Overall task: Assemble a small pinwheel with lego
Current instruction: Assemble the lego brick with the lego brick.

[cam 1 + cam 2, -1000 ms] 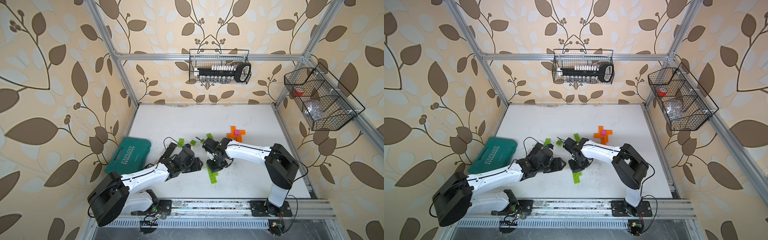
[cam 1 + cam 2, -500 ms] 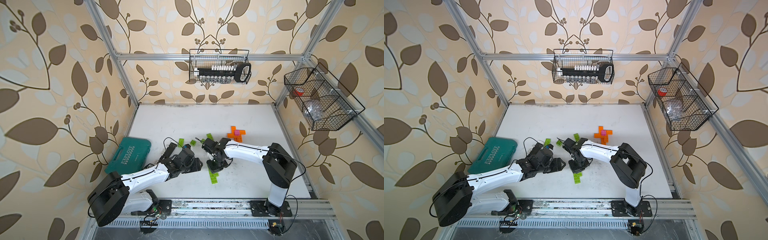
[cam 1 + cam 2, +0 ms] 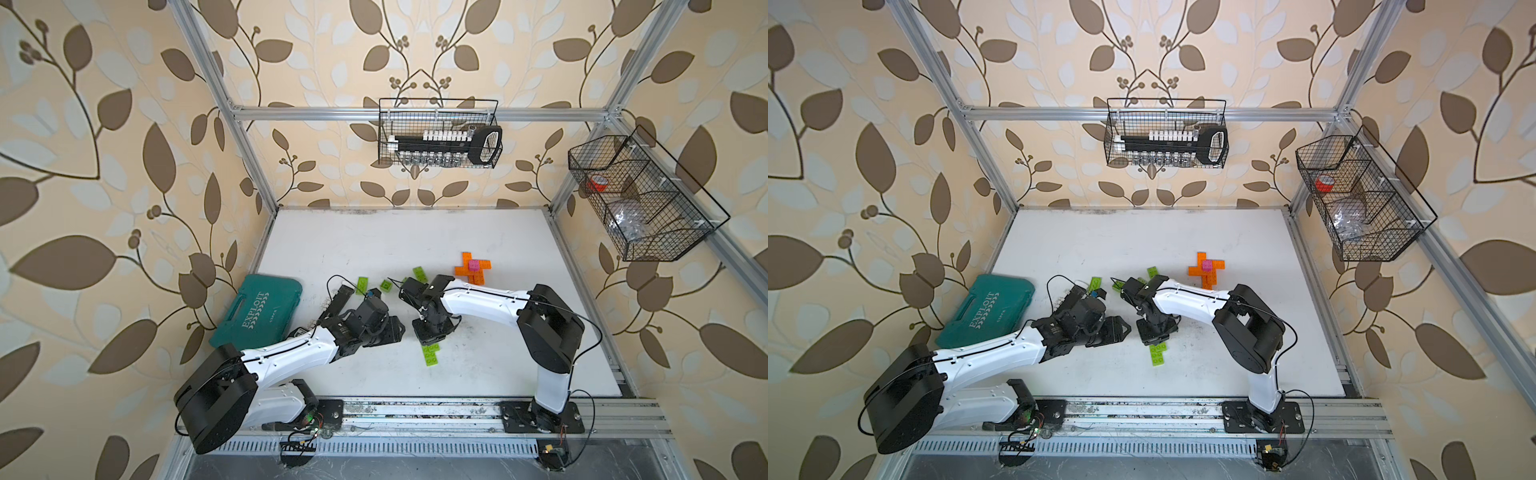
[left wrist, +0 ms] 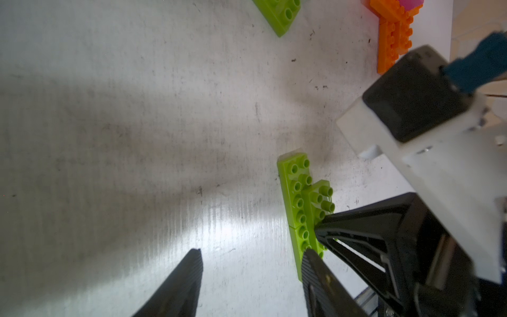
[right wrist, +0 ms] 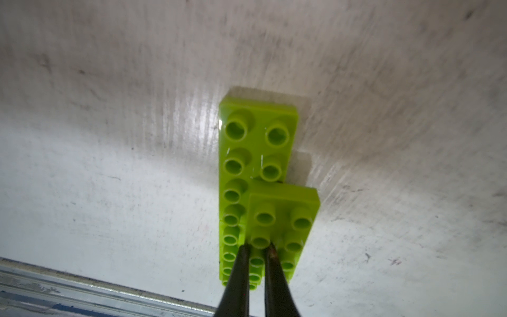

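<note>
Low reach: left arm [image 3: 286, 353] stretches from its base toward mid-workspace with the forearm near level, and the left gripper [image 4: 251, 256] has its jaws parted with nothing between the ribbed fingers [image 4: 181, 282]. The right arm [image 3: 486, 305] rises from its base, folds at a high elbow and reaches inward, wrist bent so the right gripper [image 5: 257, 248] points down. Its two fingers sit almost together with only a sliver of gap, and both top views show the two grippers near each other.

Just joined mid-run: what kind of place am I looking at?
Likely a robot test cell, not a home: an aluminium frame lined with leaf wallpaper, two robot arms bolted to a front rail, and wire baskets hung on the walls.
</note>
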Controlling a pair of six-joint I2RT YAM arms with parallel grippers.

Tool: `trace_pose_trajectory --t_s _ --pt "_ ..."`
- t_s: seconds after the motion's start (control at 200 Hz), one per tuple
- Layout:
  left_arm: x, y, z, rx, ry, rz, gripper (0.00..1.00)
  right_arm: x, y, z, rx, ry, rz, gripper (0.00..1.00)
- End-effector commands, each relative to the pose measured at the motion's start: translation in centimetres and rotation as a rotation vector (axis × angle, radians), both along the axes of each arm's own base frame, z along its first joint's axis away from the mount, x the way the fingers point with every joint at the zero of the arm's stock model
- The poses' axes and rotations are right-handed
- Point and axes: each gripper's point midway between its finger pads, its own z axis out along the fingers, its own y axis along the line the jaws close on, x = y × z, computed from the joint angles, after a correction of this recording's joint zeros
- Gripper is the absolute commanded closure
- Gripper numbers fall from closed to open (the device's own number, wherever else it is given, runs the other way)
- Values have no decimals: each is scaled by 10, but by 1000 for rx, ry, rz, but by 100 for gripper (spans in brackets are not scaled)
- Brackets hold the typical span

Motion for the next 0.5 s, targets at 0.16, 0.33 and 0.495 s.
trace_pose_trajectory --t_s 0.16,0.33,0.495 --pt "7 8 11 34 -54 9 40 -11 -29 -37 -168 49 1 92" --pt "15 3 18 82 -88 -35 39 3 -34 -8 -155 -12 -8 92" --pt "21 -18 22 107 -109 -101 38 3 -44 3 -132 -22 -31 91"
